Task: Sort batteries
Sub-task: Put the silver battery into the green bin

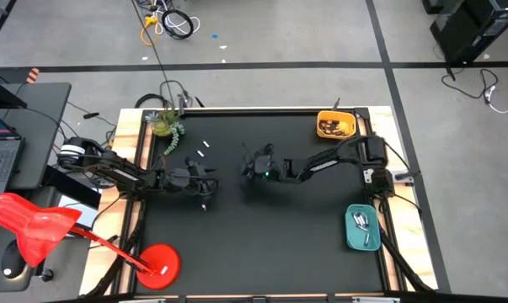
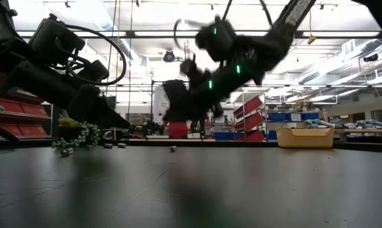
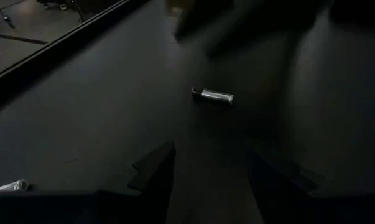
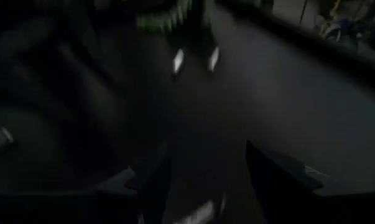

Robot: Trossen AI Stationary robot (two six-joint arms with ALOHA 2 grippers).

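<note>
- As seen from overhead, a red dustpan-like scoop [image 1: 30, 225] and a red round disc [image 1: 161, 261] lie at the far left, off the black table [image 1: 262, 244].
- Item: small potted plant [image 1: 163, 124], at the table's left rear corner; its trailing green strands spill onto the black surface.
- Item: left gripper [image 1: 205, 187], low over the left half of the table; fingers [image 3: 153, 171] stand apart, with nothing between them.
- Item: batteries, loose. Several pale ones [image 1: 203, 148] lie scattered just behind the left gripper, near the plant. One silvery battery with a dark end [image 3: 213, 95] lies flat on the table ahead of the left gripper's fingers, apart from them. Another pale one [image 3: 7, 186] lies off to one side in the left wrist view.
- Item: right gripper [image 1: 252, 168], raised above the table's middle, close to the left gripper but not touching it; fingers [image 4: 280, 171] stand apart and hold nothing. Green lights show on its wrist [image 2: 211, 83].
- Item: yellow tray [image 1: 335, 124], right rear corner, holding dark-bodied batteries.
- Item: teal tray [image 1: 362, 227], right edge nearer the front, holding silvery batteries [image 1: 362, 222].
</note>
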